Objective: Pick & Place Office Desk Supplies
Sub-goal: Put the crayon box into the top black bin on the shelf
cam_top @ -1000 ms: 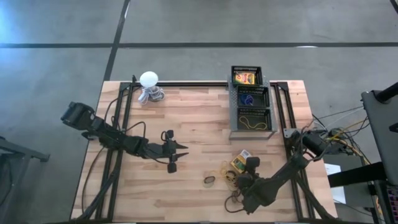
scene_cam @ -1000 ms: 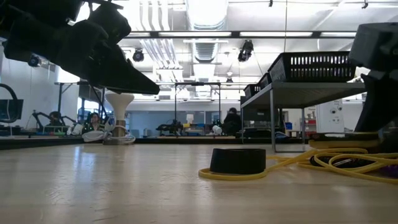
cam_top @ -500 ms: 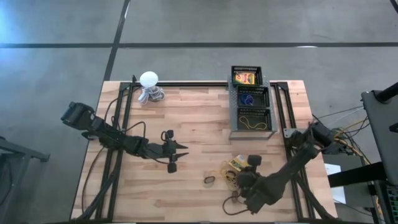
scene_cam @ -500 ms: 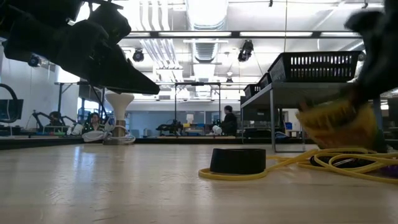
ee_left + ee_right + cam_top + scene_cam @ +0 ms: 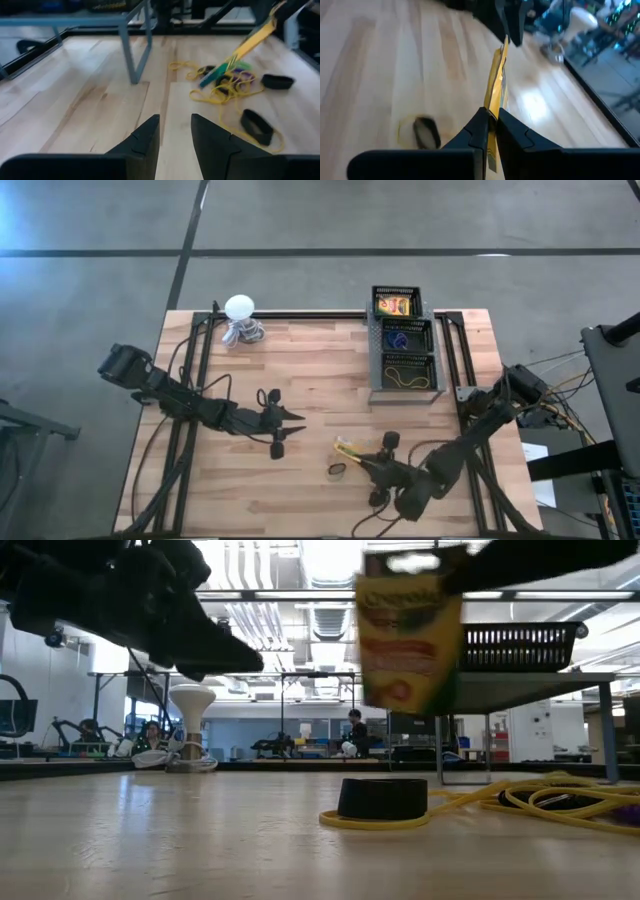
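Over the wooden table (image 5: 310,380), my right gripper (image 5: 491,118) pinches the crayon box (image 5: 408,630) thinly; a swing could slip it.

Both my arms are dark, nearly black, built of slim links joined by chunkier rounded joint housings. My left arm (image 5: 190,405) carries a thin black cable that loops loosely away from the link before rejoining it. My left gripper (image 5: 175,132) ends in two matte black fingers (image 5: 142,142), each a broad wedge tapering to a blunt tip with flat inner faces. My right arm (image 5: 470,442) is the same dark make, with a bulky joint block at its shoulder end, where a bundle of yellow and pale wires gathers. My right gripper (image 5: 491,117) has two black fingers (image 5: 476,131) with bevelled, slightly glossy edges.
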